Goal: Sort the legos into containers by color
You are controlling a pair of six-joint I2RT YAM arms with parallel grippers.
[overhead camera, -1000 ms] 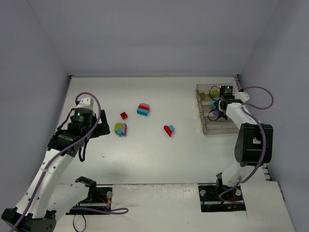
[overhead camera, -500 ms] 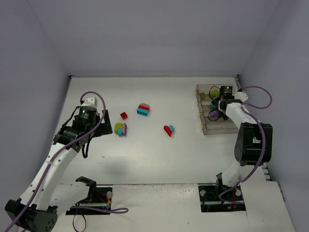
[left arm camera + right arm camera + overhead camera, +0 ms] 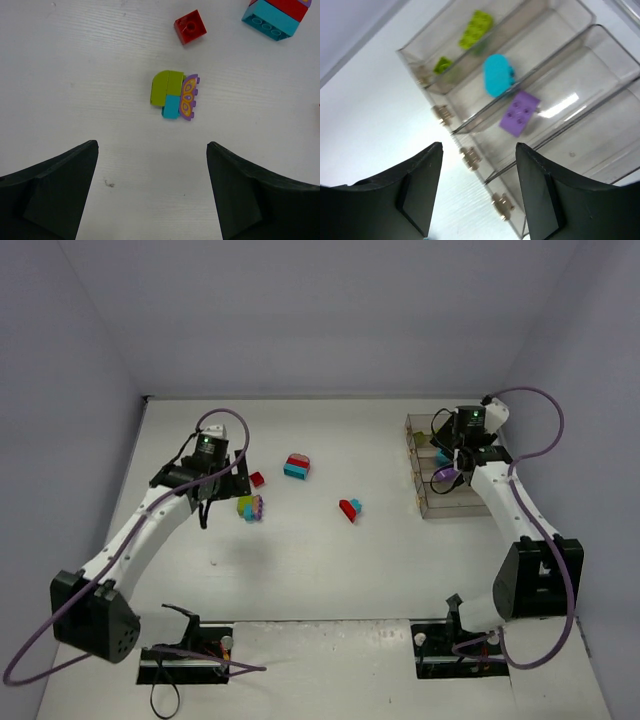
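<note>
Top external: left gripper (image 3: 152, 150), jaws spread, now nearing the small red brick, likely next; right gripper (image 3: 479, 150), jaws spread, just released purple brick (image 3: 519, 113) into containers (image 3: 555, 60).

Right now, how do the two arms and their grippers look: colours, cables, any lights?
The left arm and the right arm have white links with black joint housings. A purple cable loops along each one, and a small green light glows at each wrist. The left gripper and the right gripper have broad matte black fingers with flat inner faces.
</note>
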